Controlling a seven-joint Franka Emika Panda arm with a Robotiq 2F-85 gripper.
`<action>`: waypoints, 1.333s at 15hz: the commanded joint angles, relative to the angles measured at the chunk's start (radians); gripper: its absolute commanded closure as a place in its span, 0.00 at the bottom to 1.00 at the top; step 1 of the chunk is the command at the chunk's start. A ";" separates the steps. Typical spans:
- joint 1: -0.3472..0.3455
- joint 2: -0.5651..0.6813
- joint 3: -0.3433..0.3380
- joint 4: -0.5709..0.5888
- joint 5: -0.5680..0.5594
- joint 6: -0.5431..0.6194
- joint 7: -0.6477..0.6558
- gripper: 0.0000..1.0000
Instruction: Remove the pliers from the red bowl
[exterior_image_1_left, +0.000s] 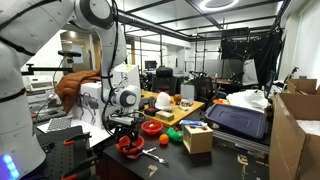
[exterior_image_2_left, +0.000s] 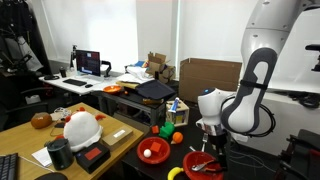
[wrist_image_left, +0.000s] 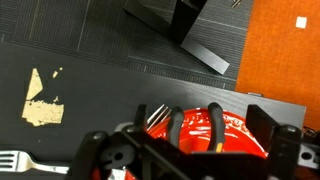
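Note:
The red bowl (wrist_image_left: 240, 135) sits on the dark table right under my gripper; it also shows in both exterior views (exterior_image_1_left: 131, 147) (exterior_image_2_left: 204, 166). The pliers (wrist_image_left: 214, 120) lie in it, their two dark handles running up toward the wrist camera; in an exterior view they are a thin dark shape (exterior_image_2_left: 206, 165). My gripper (wrist_image_left: 200, 126) is open and low over the bowl, one finger on each side of the handles, apart from them. It also shows in both exterior views (exterior_image_1_left: 126, 128) (exterior_image_2_left: 211, 148). The pliers' head is hidden under the gripper body.
A smaller red bowl (exterior_image_1_left: 152, 127) (exterior_image_2_left: 153, 150) stands beside it. A fork (wrist_image_left: 20, 160) lies on the table nearby. A black case (wrist_image_left: 190, 30), a cardboard box (exterior_image_1_left: 197, 138) and a green object (exterior_image_1_left: 172, 135) stand further off.

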 joint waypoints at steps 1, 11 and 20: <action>-0.034 0.017 0.027 0.016 0.022 -0.025 -0.025 0.00; -0.084 0.053 0.078 0.030 0.037 -0.027 -0.062 0.00; -0.082 0.059 0.081 0.035 0.030 -0.029 -0.065 0.25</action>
